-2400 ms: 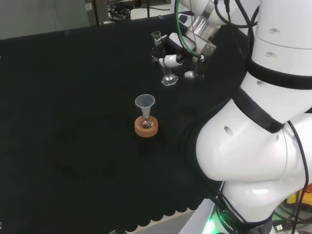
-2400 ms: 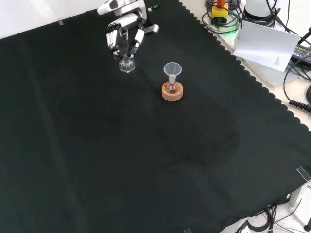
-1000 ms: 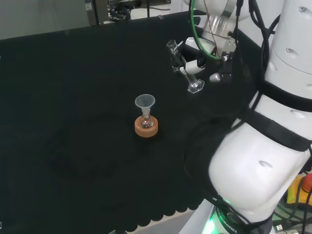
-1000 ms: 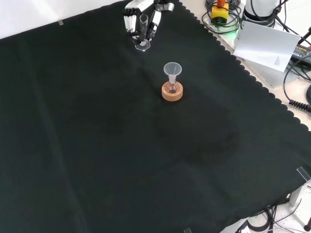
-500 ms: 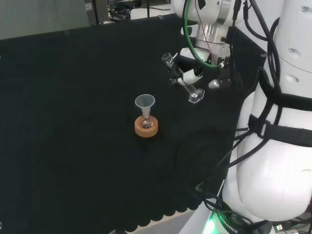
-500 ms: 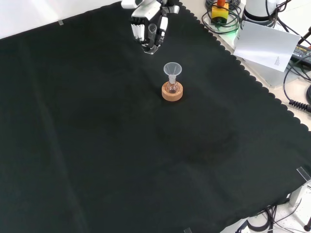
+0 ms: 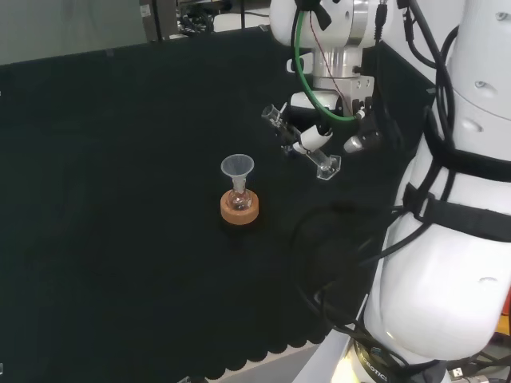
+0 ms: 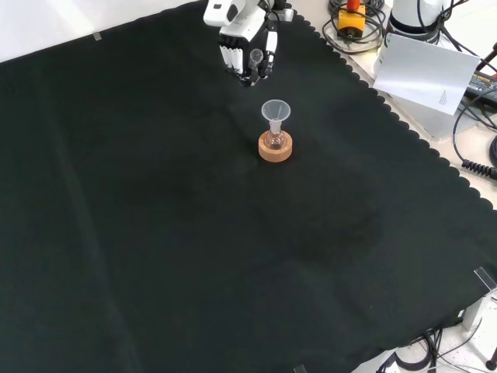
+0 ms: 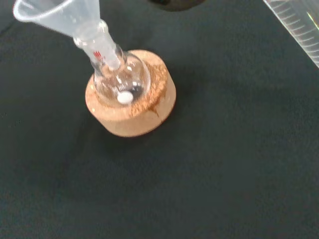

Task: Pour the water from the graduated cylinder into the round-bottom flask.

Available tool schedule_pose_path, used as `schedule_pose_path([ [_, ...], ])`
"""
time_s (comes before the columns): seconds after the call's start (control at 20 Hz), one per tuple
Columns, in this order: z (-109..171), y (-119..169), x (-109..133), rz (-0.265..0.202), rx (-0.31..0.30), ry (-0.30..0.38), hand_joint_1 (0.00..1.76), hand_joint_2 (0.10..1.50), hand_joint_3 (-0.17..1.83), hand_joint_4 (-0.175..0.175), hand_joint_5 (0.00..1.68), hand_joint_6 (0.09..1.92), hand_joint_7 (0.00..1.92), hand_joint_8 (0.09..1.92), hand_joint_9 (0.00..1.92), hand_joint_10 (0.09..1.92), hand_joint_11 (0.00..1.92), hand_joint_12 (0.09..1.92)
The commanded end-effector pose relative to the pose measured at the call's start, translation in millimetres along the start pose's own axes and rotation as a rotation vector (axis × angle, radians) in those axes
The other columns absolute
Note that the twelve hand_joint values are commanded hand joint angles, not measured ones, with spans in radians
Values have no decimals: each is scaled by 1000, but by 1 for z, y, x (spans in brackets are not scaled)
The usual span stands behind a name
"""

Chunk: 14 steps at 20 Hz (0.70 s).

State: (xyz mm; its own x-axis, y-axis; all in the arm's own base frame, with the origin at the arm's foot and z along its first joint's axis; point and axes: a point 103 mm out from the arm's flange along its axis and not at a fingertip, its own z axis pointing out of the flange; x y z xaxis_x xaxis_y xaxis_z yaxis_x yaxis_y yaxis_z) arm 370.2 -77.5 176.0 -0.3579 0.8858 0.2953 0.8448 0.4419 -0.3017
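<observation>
Nearest, toward the middle of the black cloth [image 8: 155, 233], a small round-bottom glass flask [image 7: 239, 199] with a clear funnel [image 7: 237, 167] sits in a cork ring [image 8: 275, 148]. Beyond, toward the cloth's far edge, the black-and-white hand [image 8: 247, 43] grips a clear graduated cylinder [image 7: 299, 144], tilted in the air.

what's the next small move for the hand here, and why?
Probably carry the graduated cylinder a little further toward the funnel before tipping more. The hand holds the cylinder tilted in the air, but in the head view its mouth sits up and to the right of the funnel, not over it. The funnel sits in the round-bottom flask on its cork ring.
</observation>
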Motion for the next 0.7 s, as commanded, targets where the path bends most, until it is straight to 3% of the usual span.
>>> schedule_pose_path([
  [0.05, 14, -47, 0, 75, 190, -160, 1160, 1115, -7, -175, 1003, 989, 1224, 358, 1420, 87, 1293, 709],
  [0.35, 14, -46, 11, 71, 244, -210, 1160, 1115, -7, -175, 1003, 989, 1227, 355, 1422, 87, 1294, 708],
  [0.7, 7, -43, 22, 65, 267, -251, 1160, 1115, -8, -175, 1004, 988, 1230, 351, 1423, 87, 1295, 707],
])
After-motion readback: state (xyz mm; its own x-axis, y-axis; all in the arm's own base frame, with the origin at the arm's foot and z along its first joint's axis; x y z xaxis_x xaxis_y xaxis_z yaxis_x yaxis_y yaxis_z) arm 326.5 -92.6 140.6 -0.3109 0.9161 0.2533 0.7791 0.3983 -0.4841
